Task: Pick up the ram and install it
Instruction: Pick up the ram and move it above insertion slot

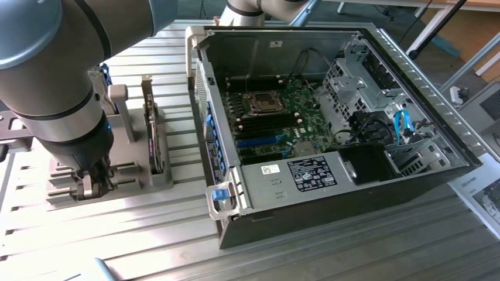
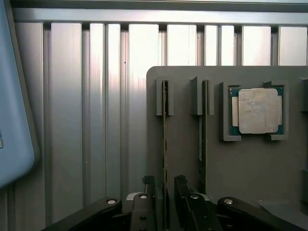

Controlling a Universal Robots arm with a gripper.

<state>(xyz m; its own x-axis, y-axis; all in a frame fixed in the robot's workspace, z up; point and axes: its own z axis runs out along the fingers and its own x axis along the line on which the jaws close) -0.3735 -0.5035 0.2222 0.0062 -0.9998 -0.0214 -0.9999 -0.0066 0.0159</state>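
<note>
From my console, the gripper is down at the grey holder on the slatted metal table. Its jaws stand spread, one of its fingers on each side of the ram with a thin gap on both sides, so as I read it nothing is pinched. The ram stands on its long edge in a narrow slot of the holder and runs straight ahead of the tool between the fingers. I judge it is kept upright so that its flat faces meet the pads and the tool can close across the thin board. A second stick stands parallel in the neighbouring slot, just beside the finger on that side, with enough room for the finger to fit between. Beyond it, the square processor chip lies flat in its own bracketed pocket. In the exterior view the open computer case lies well apart from the tool, toward the exterior view's right. Its motherboard faces up, presumably for access from above.
</note>
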